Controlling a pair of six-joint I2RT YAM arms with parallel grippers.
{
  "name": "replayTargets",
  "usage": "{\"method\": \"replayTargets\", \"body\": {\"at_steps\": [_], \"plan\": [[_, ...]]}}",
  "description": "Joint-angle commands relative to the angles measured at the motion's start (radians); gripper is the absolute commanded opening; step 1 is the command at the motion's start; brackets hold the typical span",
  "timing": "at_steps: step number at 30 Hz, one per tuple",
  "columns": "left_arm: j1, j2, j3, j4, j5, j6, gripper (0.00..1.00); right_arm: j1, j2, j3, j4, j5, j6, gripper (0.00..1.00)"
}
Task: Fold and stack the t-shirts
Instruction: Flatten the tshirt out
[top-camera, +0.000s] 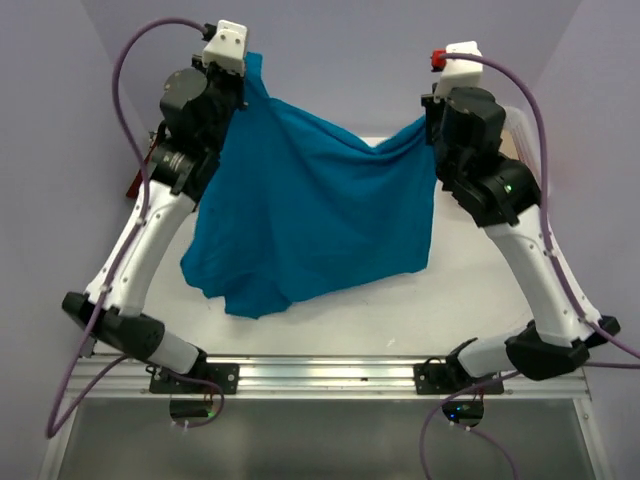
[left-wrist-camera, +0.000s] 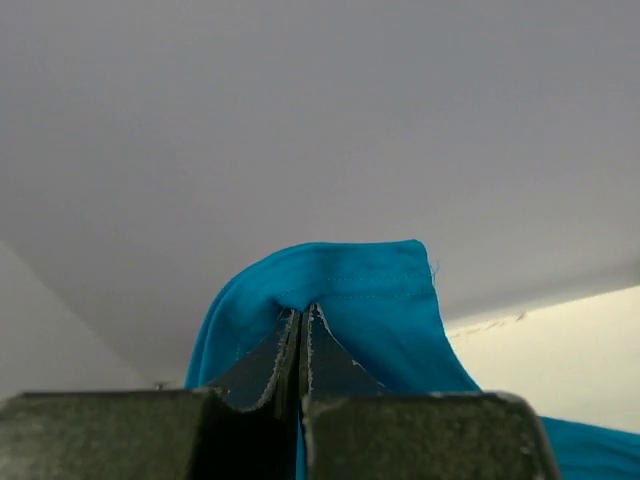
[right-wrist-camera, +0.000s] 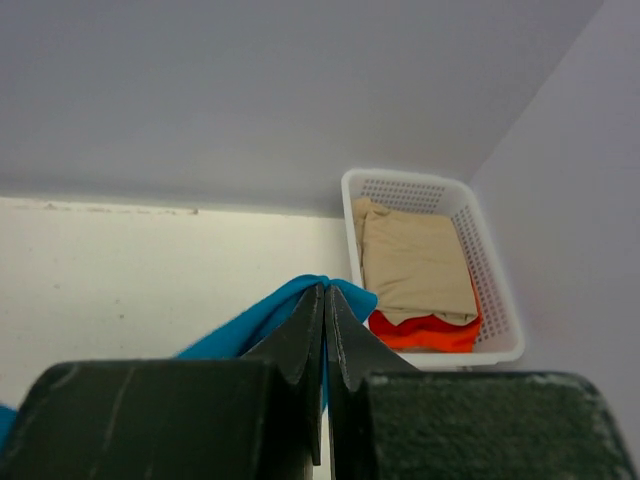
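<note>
Teal t-shirt (top-camera: 310, 215) hangs above the table (top-camera: 470, 290), sagging mid-span. The left gripper (left-wrist-camera: 302, 312) is pinched tight on one top edge and the right gripper (right-wrist-camera: 325, 290) on the other. You should expect light, limp cloth that droops and swings, so grip it at hems or corners and hold the span taut. The white basket (right-wrist-camera: 492, 285) at the far right holds folded beige cloth (right-wrist-camera: 410, 260) over orange-red cloth (right-wrist-camera: 430, 332).

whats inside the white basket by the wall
The white basket holds a tan folded cloth lying on an orange-red one. Anything beneath them is covered.
</note>
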Motion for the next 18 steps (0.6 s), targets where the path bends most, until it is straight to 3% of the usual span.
{"method": "replayTargets", "body": {"at_steps": [1, 3, 7, 13, 18], "plan": [[0.229, 0.099, 0.003, -0.073, 0.259, -0.230, 0.00, -0.082, 0.067, 0.061, 0.010, -0.107, 0.044, 0.00], [0.263, 0.089, -0.040, -0.048, 0.256, -0.224, 0.00, -0.088, 0.100, 0.064, 0.027, -0.106, 0.028, 0.00], [0.263, -0.093, -0.190, 0.079, 0.208, -0.168, 0.00, -0.085, 0.025, -0.035, 0.162, -0.164, 0.014, 0.00], [0.237, -0.434, -0.326, 0.122, 0.271, -0.145, 0.00, 0.031, -0.303, -0.360, 0.458, -0.187, -0.121, 0.00], [0.171, -0.640, -0.323, 0.085, 0.245, -0.094, 0.00, 0.077, -0.509, -0.480, 0.536, -0.201, -0.175, 0.00]]}}
